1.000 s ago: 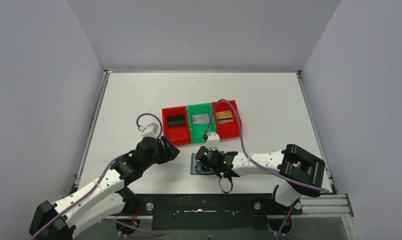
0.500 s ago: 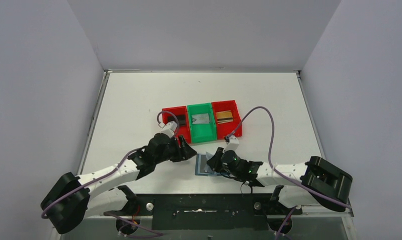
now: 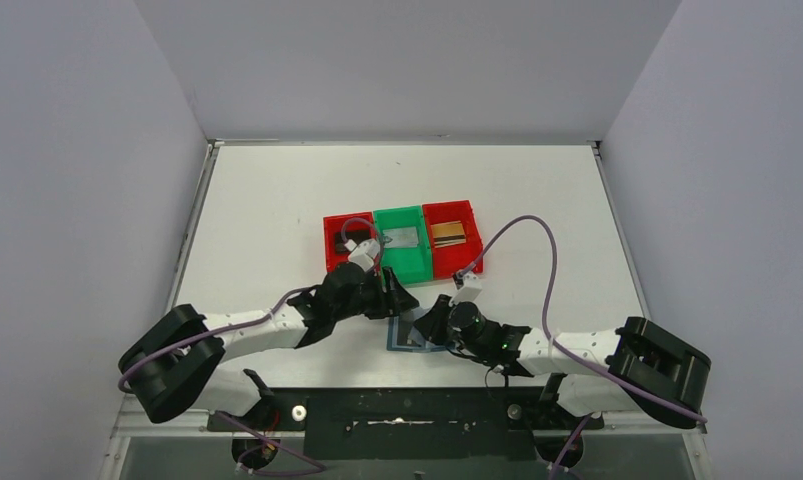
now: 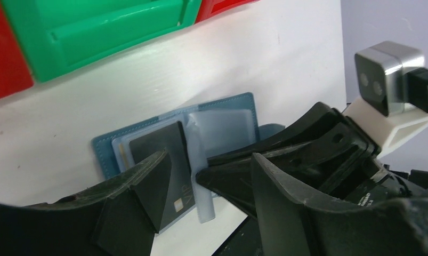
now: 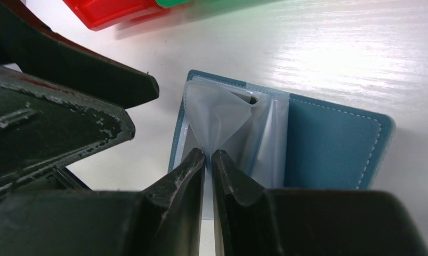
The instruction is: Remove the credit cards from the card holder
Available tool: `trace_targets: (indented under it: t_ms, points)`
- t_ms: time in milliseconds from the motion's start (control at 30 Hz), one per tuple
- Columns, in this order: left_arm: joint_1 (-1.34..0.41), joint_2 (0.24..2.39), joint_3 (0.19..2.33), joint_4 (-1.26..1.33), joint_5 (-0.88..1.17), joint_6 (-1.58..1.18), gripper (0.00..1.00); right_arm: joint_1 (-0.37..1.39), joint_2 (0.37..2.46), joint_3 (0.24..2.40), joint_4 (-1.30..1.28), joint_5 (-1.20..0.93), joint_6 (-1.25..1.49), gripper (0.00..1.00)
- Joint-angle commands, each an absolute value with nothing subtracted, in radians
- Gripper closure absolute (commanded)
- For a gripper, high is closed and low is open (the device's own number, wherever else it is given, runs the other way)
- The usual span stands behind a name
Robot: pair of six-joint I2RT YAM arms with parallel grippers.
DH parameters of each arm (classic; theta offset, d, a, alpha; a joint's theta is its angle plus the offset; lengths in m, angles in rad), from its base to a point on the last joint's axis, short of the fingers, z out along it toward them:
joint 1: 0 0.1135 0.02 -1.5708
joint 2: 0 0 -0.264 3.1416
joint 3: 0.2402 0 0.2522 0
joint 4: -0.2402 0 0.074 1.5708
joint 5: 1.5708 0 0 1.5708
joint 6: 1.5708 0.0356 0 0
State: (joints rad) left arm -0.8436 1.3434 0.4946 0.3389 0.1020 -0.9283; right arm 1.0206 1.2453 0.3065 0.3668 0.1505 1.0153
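Observation:
The teal card holder (image 4: 106,152) lies open on the table near the front edge, between both grippers (image 3: 405,338). A black credit card (image 4: 177,157) sits in its left pocket. My right gripper (image 5: 209,157) is shut on a clear plastic sleeve (image 5: 227,120) of the card holder (image 5: 329,144) and lifts it. My left gripper (image 4: 208,154) is open, with its fingers either side of the wallet just above the black card. A silver-grey card (image 3: 402,237) lies in the green bin and a gold-brown card (image 3: 448,233) in the right red bin.
A row of three bins, the left red bin (image 3: 335,245), the green bin (image 3: 405,262) and the right red bin (image 3: 465,262), stands just behind the wallet. The left arm's wrist partly covers the left red bin. The table's front edge is close in front of the grippers.
My left arm has swung right and forward from beside the left red bin to the wallet. My right arm has stretched out flatter, and its gripper stays at the wallet.

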Motion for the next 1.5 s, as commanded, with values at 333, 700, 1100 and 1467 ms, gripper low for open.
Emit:
trace_targets:
  t_ms: [333,700,1100,1467]
  points:
    - [-0.869,1.498,0.608,0.409,0.109,-0.930,0.46,1.011,1.205,0.291,0.456,0.164,1.017,0.87]
    - [-0.884,1.592,0.682,0.387,0.143,-0.902,0.72,1.005,1.185,0.292,0.434,0.158,1.011,0.80]
    - [-0.888,1.591,0.688,0.372,0.141,-0.901,0.85,1.006,0.951,0.353,0.075,0.222,1.003,0.48]
    - [-0.942,1.607,0.738,0.354,0.171,-0.898,0.69,0.995,0.761,0.427,-0.500,0.524,1.190,0.48]
